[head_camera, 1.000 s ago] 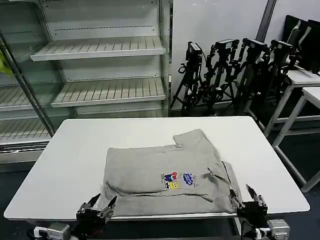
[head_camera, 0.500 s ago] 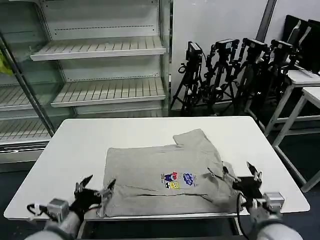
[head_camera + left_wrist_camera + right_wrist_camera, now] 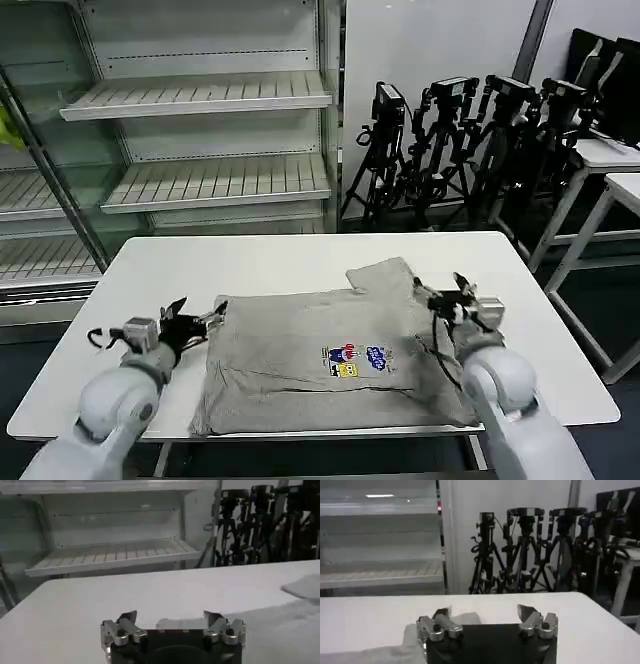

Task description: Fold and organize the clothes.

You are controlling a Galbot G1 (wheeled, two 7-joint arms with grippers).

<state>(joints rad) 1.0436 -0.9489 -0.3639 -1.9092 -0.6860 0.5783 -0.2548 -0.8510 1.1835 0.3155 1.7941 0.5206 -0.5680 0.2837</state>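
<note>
White bench [image 3: 150, 280] carries the partly folded shirt [image 3: 330, 355] at its centre; my left gripper [image 3: 195, 318] and right gripper [image 3: 447, 292] flank its far corners, jaws open and empty, so gripping those corners looks next.

Shirt [image 3: 330, 355] right edge behind right arm, collar folded under

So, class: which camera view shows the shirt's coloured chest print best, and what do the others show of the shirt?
The head view: the chest print faces up on the grey shirt, between the open left gripper and right gripper. The wrist views catch just plain grey fabric beyond each gripper, no print.
</note>
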